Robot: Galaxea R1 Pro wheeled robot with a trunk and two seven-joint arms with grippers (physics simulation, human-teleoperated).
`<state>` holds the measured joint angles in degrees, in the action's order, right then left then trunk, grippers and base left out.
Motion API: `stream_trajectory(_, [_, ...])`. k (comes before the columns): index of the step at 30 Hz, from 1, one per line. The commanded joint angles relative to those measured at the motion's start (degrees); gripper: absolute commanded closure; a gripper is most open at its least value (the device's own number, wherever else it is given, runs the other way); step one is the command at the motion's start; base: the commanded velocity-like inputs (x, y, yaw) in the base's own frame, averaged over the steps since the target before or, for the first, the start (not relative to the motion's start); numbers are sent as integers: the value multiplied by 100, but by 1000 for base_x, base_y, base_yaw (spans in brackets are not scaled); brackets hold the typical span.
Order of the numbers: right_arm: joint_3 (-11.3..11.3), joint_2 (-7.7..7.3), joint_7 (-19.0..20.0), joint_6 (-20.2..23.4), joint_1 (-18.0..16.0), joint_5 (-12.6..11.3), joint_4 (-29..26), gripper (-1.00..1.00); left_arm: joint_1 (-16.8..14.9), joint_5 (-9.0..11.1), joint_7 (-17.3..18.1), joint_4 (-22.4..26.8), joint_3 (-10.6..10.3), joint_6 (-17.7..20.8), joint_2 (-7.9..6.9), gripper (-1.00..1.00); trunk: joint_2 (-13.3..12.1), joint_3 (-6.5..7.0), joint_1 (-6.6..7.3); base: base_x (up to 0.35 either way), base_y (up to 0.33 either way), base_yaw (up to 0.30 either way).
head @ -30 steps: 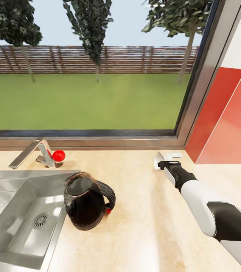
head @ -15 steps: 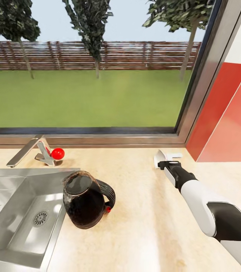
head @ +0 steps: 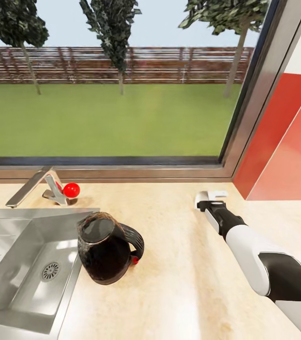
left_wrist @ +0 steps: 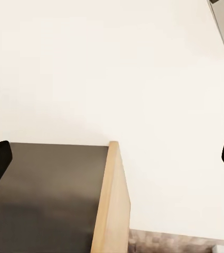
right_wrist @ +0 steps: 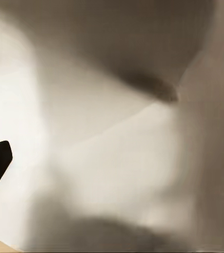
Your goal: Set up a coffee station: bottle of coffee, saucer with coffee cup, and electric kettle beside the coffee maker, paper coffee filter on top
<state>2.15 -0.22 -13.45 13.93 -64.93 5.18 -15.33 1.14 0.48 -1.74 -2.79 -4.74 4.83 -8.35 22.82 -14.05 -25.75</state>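
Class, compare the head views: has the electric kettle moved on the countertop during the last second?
No. The electric kettle sits at the same spot beside the sink's corner; the camera alone shifted.

Light wood-tone kitchen countertop (head: 178,264): smooth, satin finish. Recessed sink (head: 8,264) and angular tap (head: 30,188): brushed metal. Rounded electric kettle (head: 104,248): glossy dark glass, black plastic loop handle. Red wall panels (head: 282,156): smooth, glossy.
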Motion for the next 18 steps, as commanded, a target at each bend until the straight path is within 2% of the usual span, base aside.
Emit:
stream_trajectory(1, [22, 3, -2, -3, -1, 54, -8, -100, 0, 5, -11, 7, -45, 19, 1, -100, 10, -9, -3, 0, 0, 0])
stream_trajectory(9, [22, -10, -4, -142, 7, 62, -4, -100, 0, 5, -11, 7, -45, 19, 1, -100, 10, -10, -3, 0, 0, 0])
stream_trajectory(13, [22, -87, -4, -143, 7, 63, 1, -100, 0, 5, -11, 8, -45, 18, 1, -100, 10, -10, -3, 0, 0, 0])
stream_trajectory(14, [22, -102, -2, -142, 7, 63, 0, 100, 0, 5, -11, 8, -45, 18, 1, -100, 10, -10, -3, 0, 0, 0])
stream_trajectory(18, [22, -145, 0, -141, 7, 63, -1, 100, 0, 5, -11, 7, -45, 19, 1, -100, 10, -10, -3, 0, 0, 0])
